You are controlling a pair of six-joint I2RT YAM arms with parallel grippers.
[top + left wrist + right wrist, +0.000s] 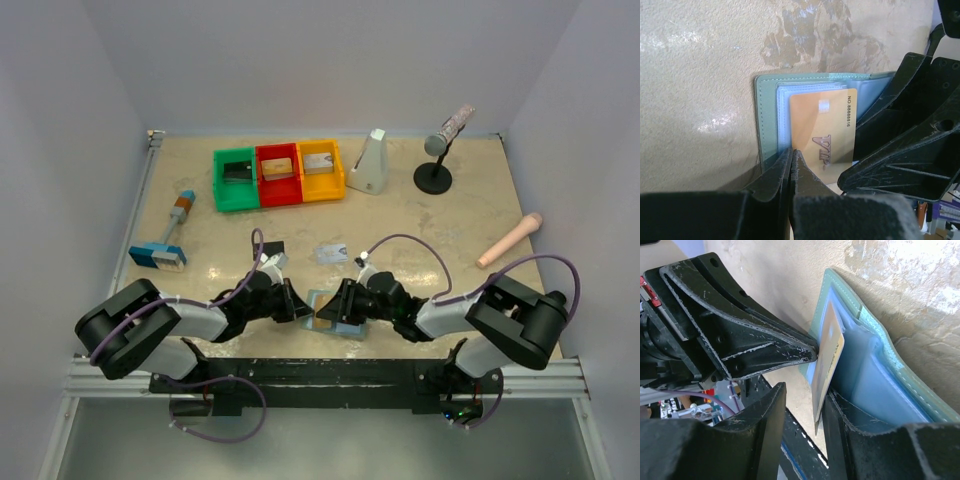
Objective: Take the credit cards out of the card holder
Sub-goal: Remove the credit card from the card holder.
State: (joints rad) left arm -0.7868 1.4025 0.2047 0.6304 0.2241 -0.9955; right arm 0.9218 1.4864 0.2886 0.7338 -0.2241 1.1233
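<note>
Left gripper (791,159): jaws clenched, no gap between the 2 fingers. The tips press on the card holder's inner face at the left edge of the orange-gold card. Whether a pocket leaf is nipped between them cannot be told.
Right gripper (805,395): jaws partly released. The 2 fingers straddle the near edge of the orange-gold card, which leans on 1 finger with a gap at the other. No clamp is visible.
Card holder (767,115): lies open on the table (700,75) near its front edge, between the 2 grippers, pale blue pockets facing up.
Orange-gold card (822,130): lies over the pockets, and its near edge juts past the holder. It is marked "VIP" with a number along 1 side.
Silver-grey card (330,253): flat on the table just beyond the grippers, apart from the holder.
Black card (273,247): left of the silver-grey card, beside the left arm's wrist and partly hidden by a cable.
Brush (165,243): blue head, brown handle, at the far left of the table.
Pink cylinder (509,241): lies at an angle at the far right.
Green bin (232,202), red bin (280,196), yellow bin (322,191): 3 in a row touching side by side toward the back, each with a small item inside.
White wedge-shaped object (370,162): upright, just right of the yellow bin.
Microphone (448,128): on a round black stand at the back right.
</note>
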